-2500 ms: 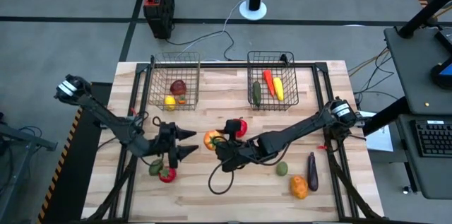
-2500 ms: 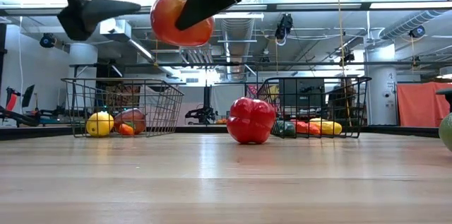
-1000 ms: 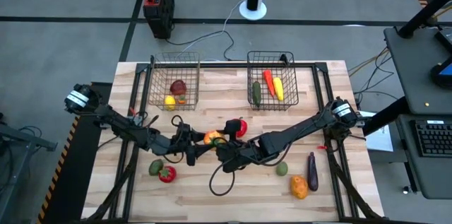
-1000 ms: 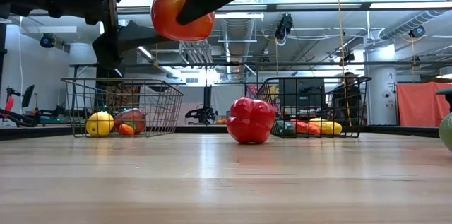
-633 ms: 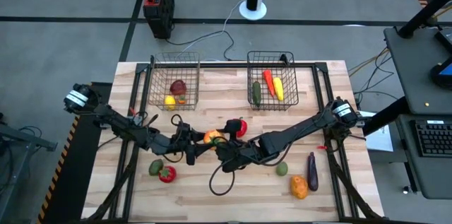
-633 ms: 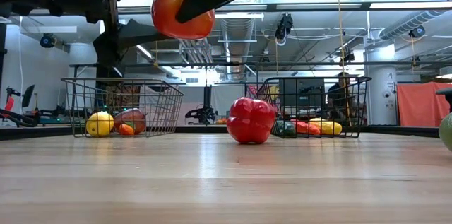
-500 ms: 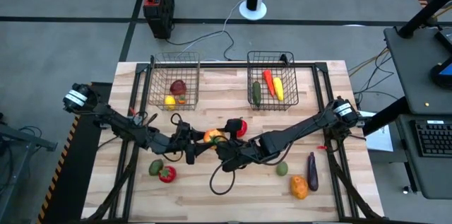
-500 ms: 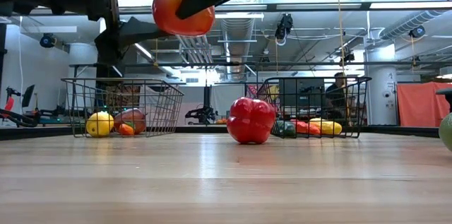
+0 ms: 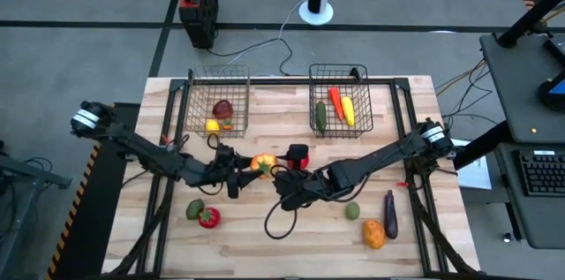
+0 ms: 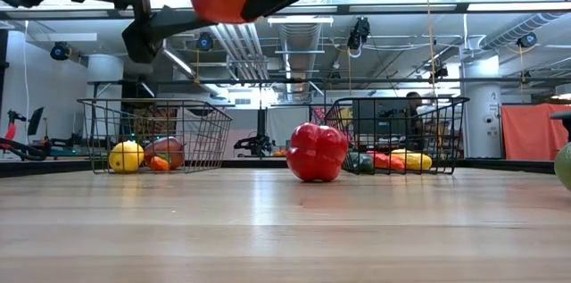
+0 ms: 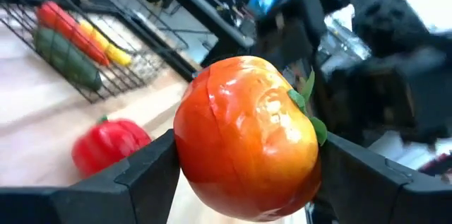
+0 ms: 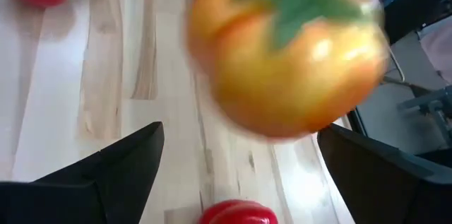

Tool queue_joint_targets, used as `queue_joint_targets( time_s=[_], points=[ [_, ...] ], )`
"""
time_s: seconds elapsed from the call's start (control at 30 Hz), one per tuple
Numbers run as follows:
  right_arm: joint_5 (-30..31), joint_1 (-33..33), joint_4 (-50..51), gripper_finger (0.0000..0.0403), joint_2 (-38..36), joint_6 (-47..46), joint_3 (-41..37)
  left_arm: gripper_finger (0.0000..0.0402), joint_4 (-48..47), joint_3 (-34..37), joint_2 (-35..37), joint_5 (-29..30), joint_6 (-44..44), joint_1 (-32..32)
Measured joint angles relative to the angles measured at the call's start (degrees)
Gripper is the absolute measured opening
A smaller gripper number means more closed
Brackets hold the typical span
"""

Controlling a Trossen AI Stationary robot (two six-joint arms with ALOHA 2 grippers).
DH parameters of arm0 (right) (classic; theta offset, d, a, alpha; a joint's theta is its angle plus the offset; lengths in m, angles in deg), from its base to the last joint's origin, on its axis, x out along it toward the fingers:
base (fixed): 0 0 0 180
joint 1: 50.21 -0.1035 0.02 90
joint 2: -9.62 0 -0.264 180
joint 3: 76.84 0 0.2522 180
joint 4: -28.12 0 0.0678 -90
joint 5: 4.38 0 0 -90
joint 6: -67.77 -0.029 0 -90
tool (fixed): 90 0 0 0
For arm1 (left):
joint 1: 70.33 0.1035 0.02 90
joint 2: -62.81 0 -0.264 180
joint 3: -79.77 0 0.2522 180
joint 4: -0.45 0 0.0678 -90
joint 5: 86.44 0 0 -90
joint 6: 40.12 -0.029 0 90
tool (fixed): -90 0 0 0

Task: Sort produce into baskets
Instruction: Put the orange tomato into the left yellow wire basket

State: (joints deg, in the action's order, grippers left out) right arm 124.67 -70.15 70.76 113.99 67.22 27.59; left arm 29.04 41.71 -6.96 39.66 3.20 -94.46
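In the middle of the high view, the left gripper (image 9: 245, 171) holds the tomato (image 9: 262, 164) up above the table (image 9: 291, 236), its jaws snug on both sides of it. The right gripper (image 9: 281, 180) is just beside it with jaws spread wide, and they seem to have let go, though the wrist view is blurry. A red pepper (image 10: 315, 152) sits on the table in the middle of the low view, between the two baskets (image 9: 217, 103) near the top edge.
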Motion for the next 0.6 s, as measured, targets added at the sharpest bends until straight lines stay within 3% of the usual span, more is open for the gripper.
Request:
queue_joint_targets(
  time_s=[0.27,0.4,0.6],
  points=[
    [0.0,0.0,4.48,0.0366,-0.01,-3.82,-0.04,0.028,-18.93,-0.92,11.77,0.22,-0.01,6.33],
    [0.0,0.0,5.21,0.0366,-0.03,-4.78,-0.04,0.028,-37.61,-5.27,18.23,-0.97,0.04,11.75],
    [0.0,0.0,5.21,0.0366,-0.04,-4.88,-0.04,0.028,-69.67,-18.04,22.21,-1.23,-4.91,21.32]
  ],
)
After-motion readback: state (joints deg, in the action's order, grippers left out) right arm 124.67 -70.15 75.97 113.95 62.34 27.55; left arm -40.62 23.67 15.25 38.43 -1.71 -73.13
